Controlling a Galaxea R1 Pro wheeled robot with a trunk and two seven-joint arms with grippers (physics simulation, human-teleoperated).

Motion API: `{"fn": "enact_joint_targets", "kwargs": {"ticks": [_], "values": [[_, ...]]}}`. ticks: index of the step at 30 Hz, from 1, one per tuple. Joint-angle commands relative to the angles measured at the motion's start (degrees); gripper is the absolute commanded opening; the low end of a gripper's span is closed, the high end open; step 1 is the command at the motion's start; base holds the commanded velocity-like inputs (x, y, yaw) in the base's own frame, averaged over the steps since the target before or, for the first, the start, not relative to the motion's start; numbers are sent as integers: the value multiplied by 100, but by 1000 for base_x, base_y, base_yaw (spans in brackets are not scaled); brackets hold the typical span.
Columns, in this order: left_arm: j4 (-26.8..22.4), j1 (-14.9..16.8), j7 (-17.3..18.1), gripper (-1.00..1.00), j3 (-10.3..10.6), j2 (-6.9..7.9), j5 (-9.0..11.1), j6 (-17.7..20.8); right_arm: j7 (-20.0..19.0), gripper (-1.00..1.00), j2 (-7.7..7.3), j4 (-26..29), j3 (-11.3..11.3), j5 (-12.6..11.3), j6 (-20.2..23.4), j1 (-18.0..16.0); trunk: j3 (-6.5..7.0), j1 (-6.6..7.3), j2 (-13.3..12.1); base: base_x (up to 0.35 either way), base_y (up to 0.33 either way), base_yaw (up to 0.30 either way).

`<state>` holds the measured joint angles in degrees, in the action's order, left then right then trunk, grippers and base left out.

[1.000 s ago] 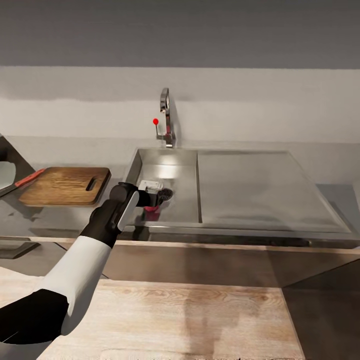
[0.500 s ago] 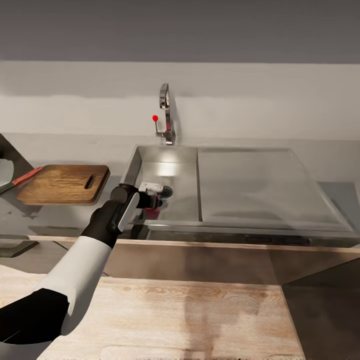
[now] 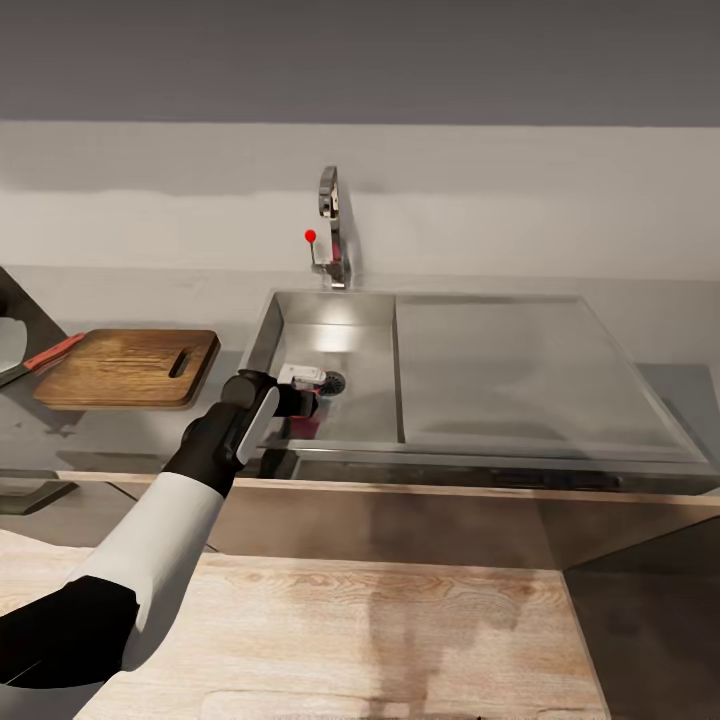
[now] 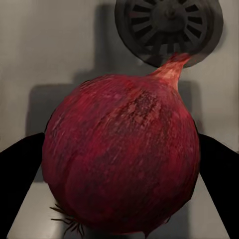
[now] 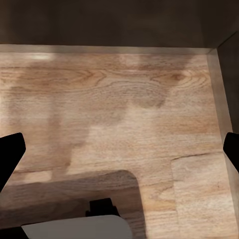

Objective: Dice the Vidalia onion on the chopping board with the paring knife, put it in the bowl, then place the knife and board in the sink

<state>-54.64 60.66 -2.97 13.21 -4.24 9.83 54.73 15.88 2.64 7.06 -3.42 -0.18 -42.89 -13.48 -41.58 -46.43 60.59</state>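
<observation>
A dark red onion (image 4: 122, 154) sits between the two black fingers of my left gripper (image 4: 119, 164), which press on its sides. The gripper is shut on it just over the sink floor, near the round drain (image 4: 168, 27). In the head view my left gripper (image 3: 305, 412) reaches down into the sink (image 3: 335, 340), with the onion (image 3: 303, 427) showing red beneath it. Left of the sink, the wooden chopping board (image 3: 125, 367) lies on the countertop (image 3: 130, 430). The paring knife (image 3: 50, 354) rests at its left end, beside the white bowl (image 3: 8, 345), which the picture's edge cuts. My right gripper (image 5: 119, 149) hangs open over wooden floor.
The chrome faucet (image 3: 332, 225) with its red-knobbed lever (image 3: 311, 237) stands behind the basin. A flat drainboard (image 3: 500, 360) extends to the right. The counter's front edge (image 3: 400, 490) runs across below, with light wood floor (image 3: 400, 630) in front of it.
The head view has shifted a little, so the counter sits slightly higher in the picture. My left gripper stays at the same spot in the basin.
</observation>
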Motion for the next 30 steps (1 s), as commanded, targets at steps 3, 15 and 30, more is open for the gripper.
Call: {"fn": "enact_joint_targets", "kwargs": {"ticks": [3,15,30], "values": [[4,4,-27,-100,6,2,19,20,44,100,0,-3,-36,0,-9,-4,-4,0,3,0,0,0],[-80,4,-23,-100,7,-5,19,20,42,100,0,-3,-36,1,-12,-4,-4,0,3,0,0,0],[-140,3,-28,-100,14,-7,19,26,46,100,0,-3,-36,-1,-17,1,-4,0,3,-75,0,0]]}}
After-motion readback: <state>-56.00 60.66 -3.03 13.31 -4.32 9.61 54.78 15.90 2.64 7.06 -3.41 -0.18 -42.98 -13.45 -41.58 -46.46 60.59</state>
